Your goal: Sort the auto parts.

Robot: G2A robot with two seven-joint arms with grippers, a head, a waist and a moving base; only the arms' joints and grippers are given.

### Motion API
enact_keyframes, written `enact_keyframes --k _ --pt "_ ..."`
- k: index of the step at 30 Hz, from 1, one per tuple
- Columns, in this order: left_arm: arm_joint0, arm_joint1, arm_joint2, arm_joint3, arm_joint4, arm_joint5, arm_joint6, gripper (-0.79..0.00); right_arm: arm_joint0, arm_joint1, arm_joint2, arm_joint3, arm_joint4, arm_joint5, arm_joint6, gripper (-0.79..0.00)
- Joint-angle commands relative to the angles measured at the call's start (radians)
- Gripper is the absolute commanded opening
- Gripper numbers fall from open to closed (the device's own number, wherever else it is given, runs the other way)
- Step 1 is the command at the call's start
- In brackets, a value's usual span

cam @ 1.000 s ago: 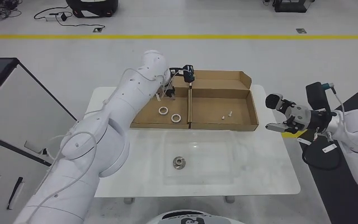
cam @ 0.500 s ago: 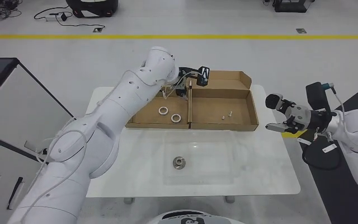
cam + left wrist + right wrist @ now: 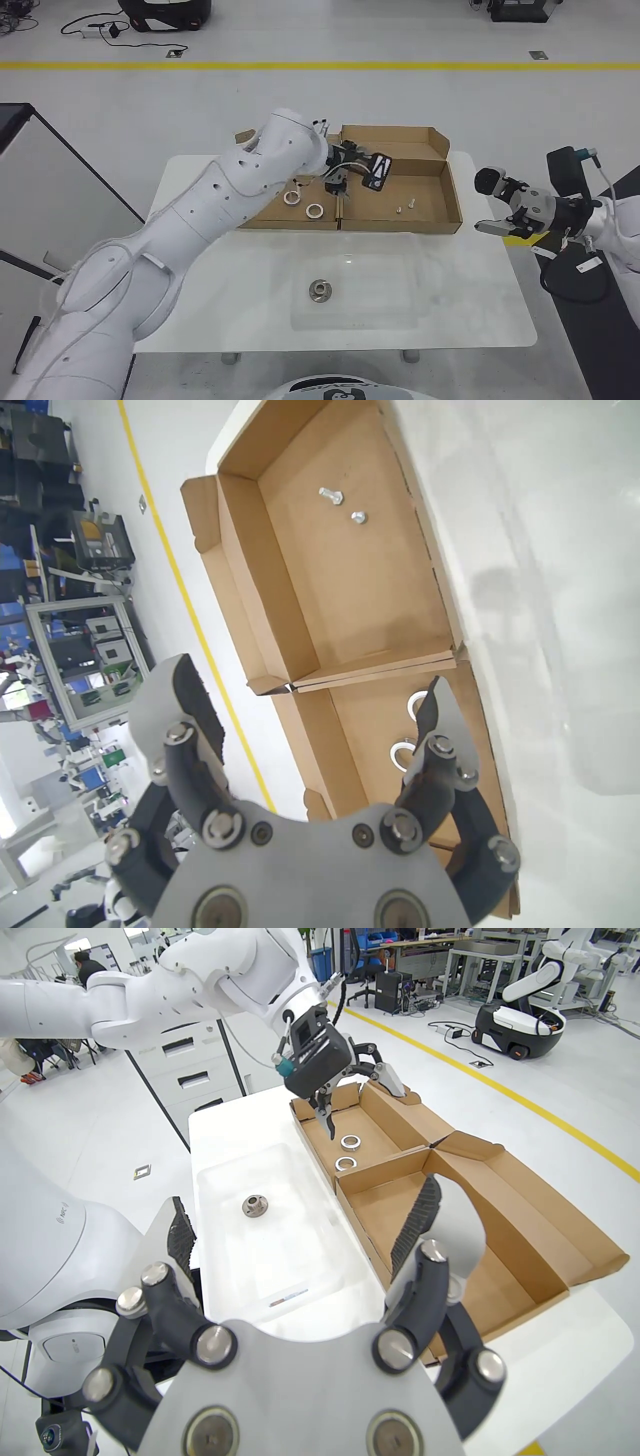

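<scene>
Top view: left gripper point(image 3: 345, 178) hangs over the box point(image 3: 440, 190) divider, jaws apart, empty. Flanged hub point(image 3: 320, 290) sits boss-up in the clear tray point(image 3: 300, 250) on the bench point(image 3: 480, 300), robot-side of the box; the left arm looks nearer.
Left wrist view: rings point(image 3: 402, 752) under the gripper, bolts point(image 3: 331, 495) in the far compartment.
Right wrist view: right gripper point(image 3: 305, 1200) apart, empty, well away from the hub.

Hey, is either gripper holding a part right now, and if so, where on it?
Nothing is held. The left gripper is open and empty above the box; the right gripper is open and empty by the table edge.
</scene>
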Motion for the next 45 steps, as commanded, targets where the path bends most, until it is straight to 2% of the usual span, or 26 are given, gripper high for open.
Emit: enact_keyframes --k 1,7,14,19,30,33,37,40,45 --pt "-0.002 0.025 0.028 -0.048 -0.030 0.000 -0.014 0.000 0.000 0.000 0.000 0.000 0.000 0.000 0.000 0.000" --pt "-0.062 0.082 0.155 -0.134 -0.155 0.000 -0.089 0.000 0.000 0.000 0.000 0.000 0.000 0.000 0.000 0.000" --pt "-0.171 0.117 0.327 -0.212 -0.425 0.000 -0.254 0.000 0.000 0.000 0.000 0.000 0.000 0.000 0.000 0.000" --pt "-0.179 0.128 0.334 -0.254 -0.600 0.000 -0.421 0.000 0.000 0.000 0.000 0.000 0.000 0.000 0.000 0.000" --pt "-0.179 0.128 0.334 -0.254 -0.600 0.000 -0.421 0.000 0.000 0.000 0.000 0.000 0.000 0.000 0.000 0.000" --pt "-0.159 0.129 0.331 -0.273 -0.600 0.012 -0.425 0.000 0.000 0.000 0.000 0.000 0.000 0.000 0.000 0.000" --pt "-0.139 0.124 0.334 -0.292 -0.677 0.000 -0.503 0.000 0.000 0.000 0.000 0.000 0.000 0.000 0.000 0.000" --pt "-0.126 0.113 0.334 -0.315 -0.776 0.000 -0.610 0.000 0.000 0.000 0.000 0.000 0.000 0.000 0.000 0.000" --pt "-0.102 0.101 0.334 -0.309 -0.833 0.015 -0.639 0.000 0.000 0.000 0.000 0.000 0.000 0.000 0.000 0.000"
